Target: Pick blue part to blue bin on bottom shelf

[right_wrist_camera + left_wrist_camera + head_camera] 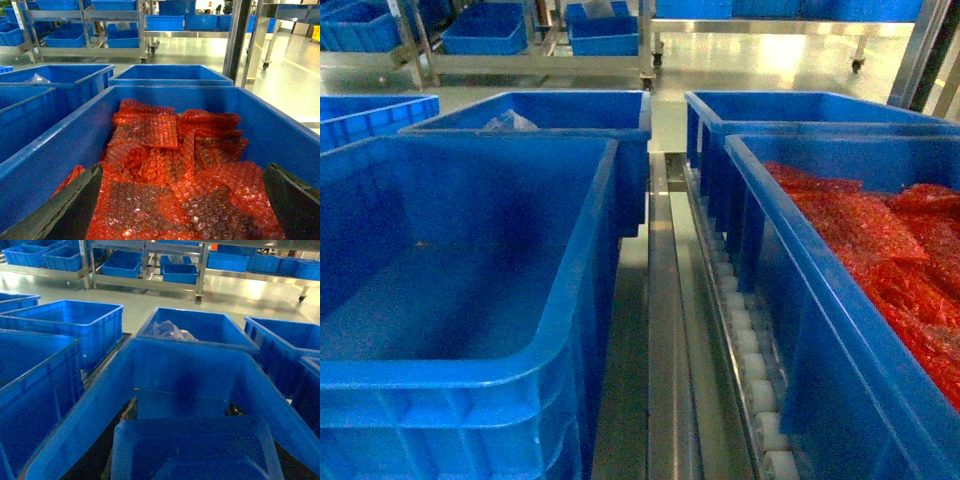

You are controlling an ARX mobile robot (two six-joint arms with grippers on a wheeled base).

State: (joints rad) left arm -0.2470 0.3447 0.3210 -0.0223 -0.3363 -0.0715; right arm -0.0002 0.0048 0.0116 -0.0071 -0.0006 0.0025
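Your head view shows a blue bin (pixel 460 300) left of the steel divider rail (pixel 665 330), another holding red bubble-wrap bags (pixel 880 250) at right. Your left wrist view: a blue part (pixel 195 450) low, grip unclear. Right wrist: fingers (pixel 60 210) spread wide, empty, over bags.

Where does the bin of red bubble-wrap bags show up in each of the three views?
Head: the bin of red bubble-wrap bags fills the right side, beside the roller track.
Left wrist: not in view.
Right wrist: the same bin fills the centre and foreground, between the open right gripper fingers.
Shared landmark: the bin holding clear plastic.
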